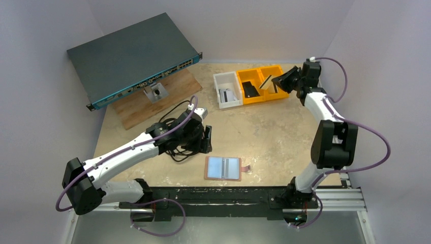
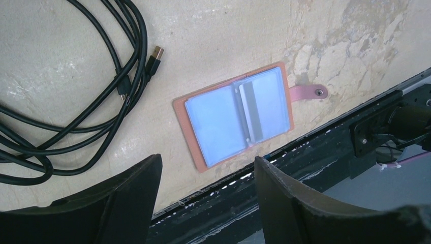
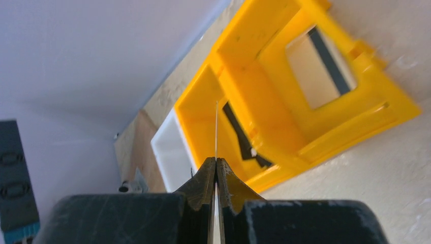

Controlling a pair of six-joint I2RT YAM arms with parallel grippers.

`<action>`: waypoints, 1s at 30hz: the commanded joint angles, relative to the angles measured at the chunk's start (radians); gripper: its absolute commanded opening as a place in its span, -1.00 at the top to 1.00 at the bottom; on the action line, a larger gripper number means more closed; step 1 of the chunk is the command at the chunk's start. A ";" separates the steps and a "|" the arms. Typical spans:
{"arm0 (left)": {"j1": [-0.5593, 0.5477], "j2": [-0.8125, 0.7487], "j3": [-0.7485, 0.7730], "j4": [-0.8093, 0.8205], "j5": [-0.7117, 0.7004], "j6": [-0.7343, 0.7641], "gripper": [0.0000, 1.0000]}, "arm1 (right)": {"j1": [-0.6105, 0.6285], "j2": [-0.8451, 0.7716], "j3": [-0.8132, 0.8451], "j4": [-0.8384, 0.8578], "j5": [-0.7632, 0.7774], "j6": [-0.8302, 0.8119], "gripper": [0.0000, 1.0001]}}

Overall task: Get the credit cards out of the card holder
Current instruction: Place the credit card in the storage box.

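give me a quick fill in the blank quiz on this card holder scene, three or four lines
1. The card holder lies ____ on the table, near the front edge.
2. The right gripper pinches a thin ____ above the yellow bins.
3. The left gripper hangs over the card holder with its jaws ____.
4. The black cable lies coiled beside the ____ arm.

Missing words: open; card; open; left
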 commanded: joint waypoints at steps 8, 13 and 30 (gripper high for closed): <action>0.011 -0.027 -0.012 0.010 0.014 0.015 -0.33 | -0.064 0.196 0.276 -0.036 0.118 -0.023 1.00; 0.012 -0.024 -0.016 0.013 0.038 0.010 -0.33 | -0.063 0.287 0.375 -0.113 0.163 -0.074 1.00; 0.013 0.015 -0.025 0.036 0.071 -0.007 -0.44 | 0.015 0.387 0.522 -0.258 0.247 -0.192 0.15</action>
